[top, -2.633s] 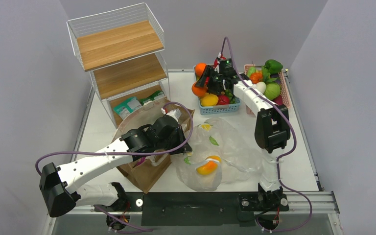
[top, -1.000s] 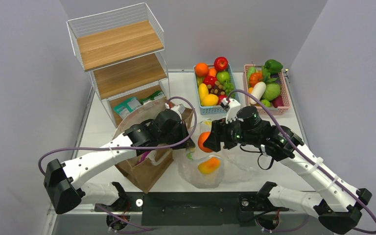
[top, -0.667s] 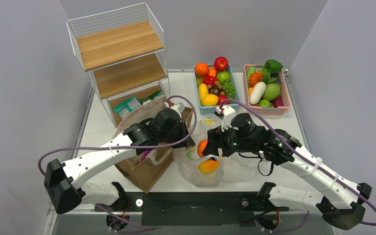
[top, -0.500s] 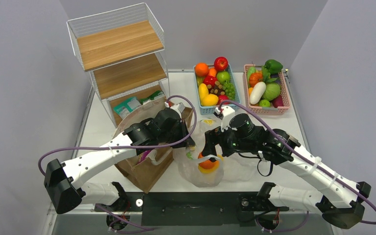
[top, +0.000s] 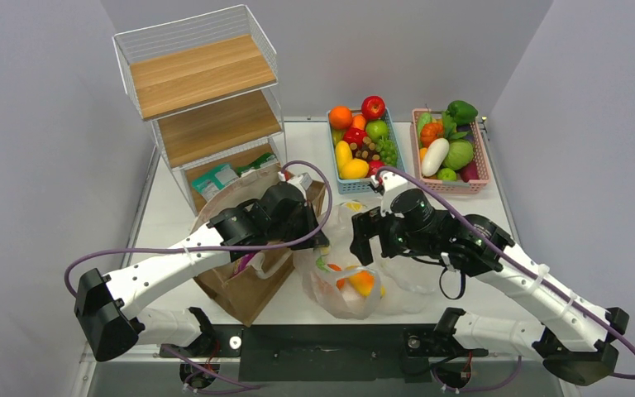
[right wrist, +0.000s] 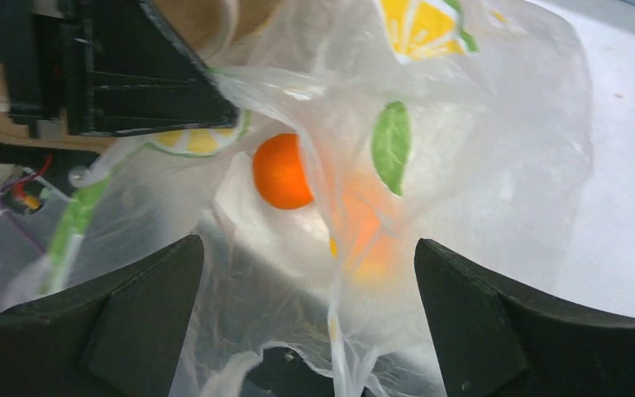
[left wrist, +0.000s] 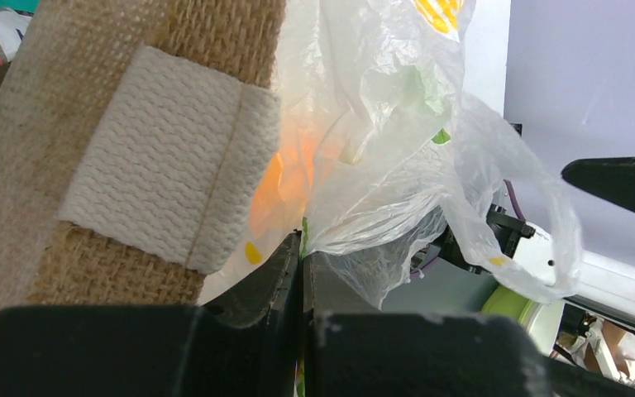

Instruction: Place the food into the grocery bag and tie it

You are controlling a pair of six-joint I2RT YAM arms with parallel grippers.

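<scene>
**Now that the orange has dropped, the bag holds two fruits**

Spread wide and empty, the right hand (top: 362,237) hangs just above the mouth of the grocery bag (top: 331,299). A second ago it carried an orange (right wrist: 281,171) between its fingers. That orange now lies inside the bag, bare through the opening in the right wrist view. It sits just beside a yellow-orange fruit (right wrist: 362,236) blurred behind the film.

The left hand (left wrist: 302,248) stays clamped on the bag's rim. It holds the mouth lifted against the burlap bag (left wrist: 91,165), as it did while the fruit came over. The grocery bag itself rests on the white surface (top: 174,223) between the two arms, near their bases.

This reads as one delivery finished, so the right hand is free to fetch again. More toy fruit sits in the blue basket (top: 365,187), and snack packets (top: 225,177) lie on the lowest shelf of the wire rack. How many of these must go in cannot be told.

Tying has not begun, and the bag's handles hang loose. The film is thin and crinkly, so an open finger pulling back could snag it.
</scene>
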